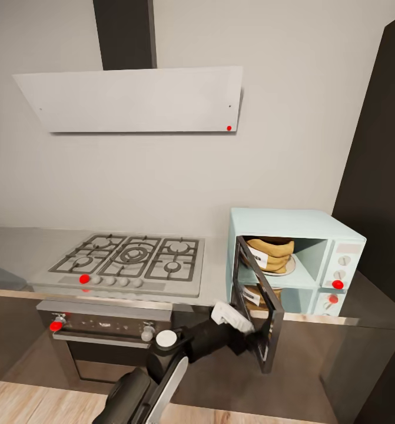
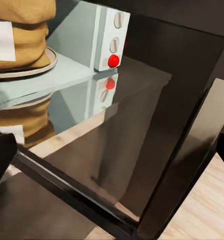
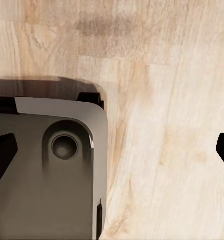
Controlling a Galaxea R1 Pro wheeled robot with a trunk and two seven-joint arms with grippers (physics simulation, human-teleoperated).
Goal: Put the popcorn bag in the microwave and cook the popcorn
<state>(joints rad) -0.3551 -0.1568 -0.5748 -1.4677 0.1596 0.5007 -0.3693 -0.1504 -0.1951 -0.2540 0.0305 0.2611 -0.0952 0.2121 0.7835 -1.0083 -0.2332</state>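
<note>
Gas hob (image 1: 129, 259), white extractor hood (image 1: 135, 99) above, built-in oven (image 1: 106, 335), wood floor (image 3: 162, 100)

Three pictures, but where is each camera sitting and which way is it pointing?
Head view: from the robot's head, looking forward and down at the gas hob and microwave; its left arm reaches to the open door.
Left wrist view: beside that door, facing the popcorn bag.
Right wrist view: pointing down at the wood floor and the robot's base.
Shared by head and left wrist: bag, microwave.

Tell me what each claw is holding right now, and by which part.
Left claw is against the microwave door; an actual grip cannot be told. Right claw holds nothing.
</note>
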